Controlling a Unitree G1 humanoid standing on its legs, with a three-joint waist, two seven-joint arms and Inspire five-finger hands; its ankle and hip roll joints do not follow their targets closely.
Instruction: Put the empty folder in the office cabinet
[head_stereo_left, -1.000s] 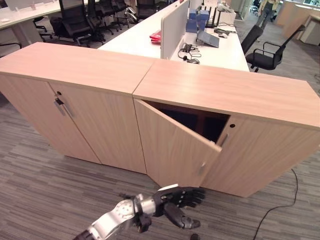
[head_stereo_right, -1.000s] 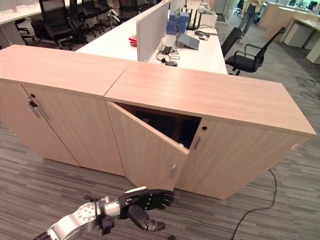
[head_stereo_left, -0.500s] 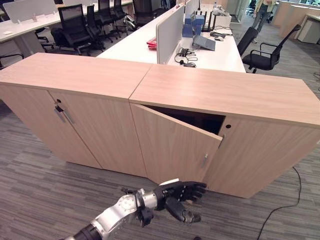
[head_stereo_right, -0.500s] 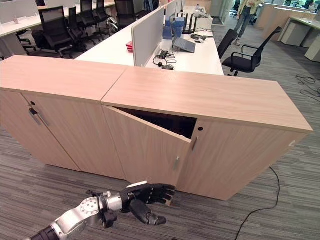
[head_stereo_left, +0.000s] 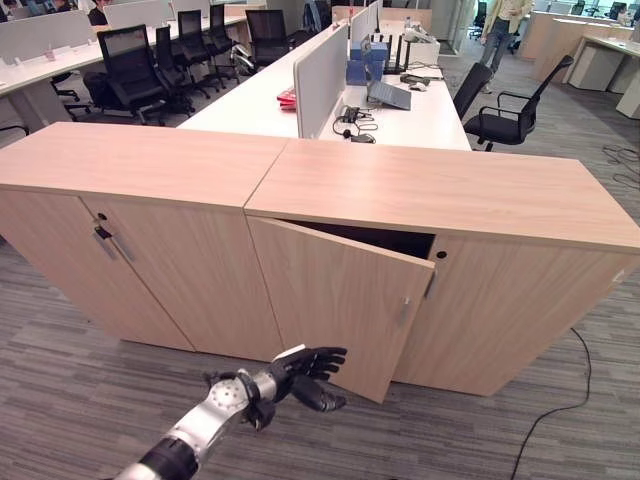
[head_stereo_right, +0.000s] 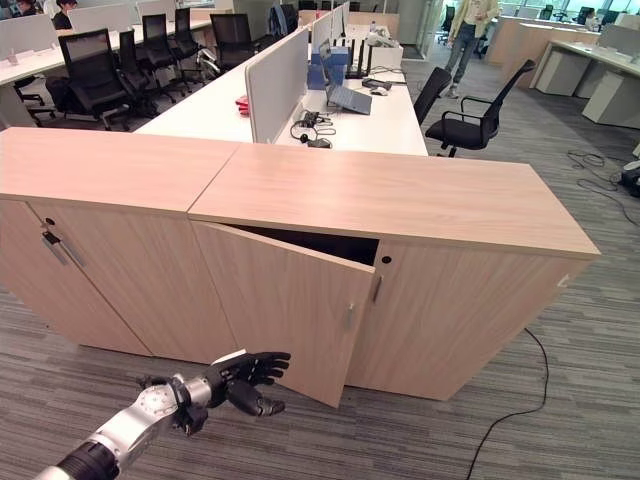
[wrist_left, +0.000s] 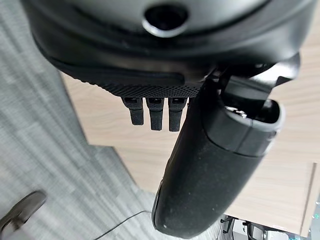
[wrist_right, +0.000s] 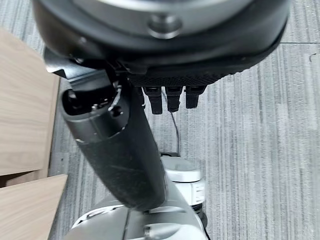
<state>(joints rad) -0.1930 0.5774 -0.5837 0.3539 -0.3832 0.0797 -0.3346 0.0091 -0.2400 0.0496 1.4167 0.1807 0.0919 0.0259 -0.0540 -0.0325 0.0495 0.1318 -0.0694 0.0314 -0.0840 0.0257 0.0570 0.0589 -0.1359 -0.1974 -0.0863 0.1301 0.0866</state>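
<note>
Office cabinet (head_stereo_left: 450, 200): light wood, right one of two standing side by side, at 12 o'clock in the head views
Cabinet door (head_stereo_left: 340, 290): left door of the right unit, ajar, its free edge swung out toward the robot; a slim handle (head_stereo_left: 405, 311) sits near that edge
Inside: a dark gap behind the door's upper edge, contents too dark to tell
Folder: cannot tell where it lies; neither hand holds anything
Left hand (head_stereo_left: 305, 365): low at 6 o'clock, just before the door's lower part, with the door at its 1 o'clock; fingers (head_stereo_left: 330, 355) stretched out and slightly apart, thumb hanging below; whether the tips touch the wood cannot be told
Right hand (wrist_right: 165, 75): over the grey carpet (head_stereo_left: 80, 390) in its wrist view, fingers relaxed, thumb straight, empty
Second cabinet (head_stereo_left: 140, 165): at 10 o'clock, doors closed
Desk (head_stereo_left: 260, 100): long and white, behind the cabinets at 12 o'clock, bearing a laptop (head_stereo_left: 388, 94)
Chair (head_stereo_left: 505, 100): black, at 1 o'clock
Person (head_stereo_left: 505, 20): standing far back at 1 o'clock
</note>
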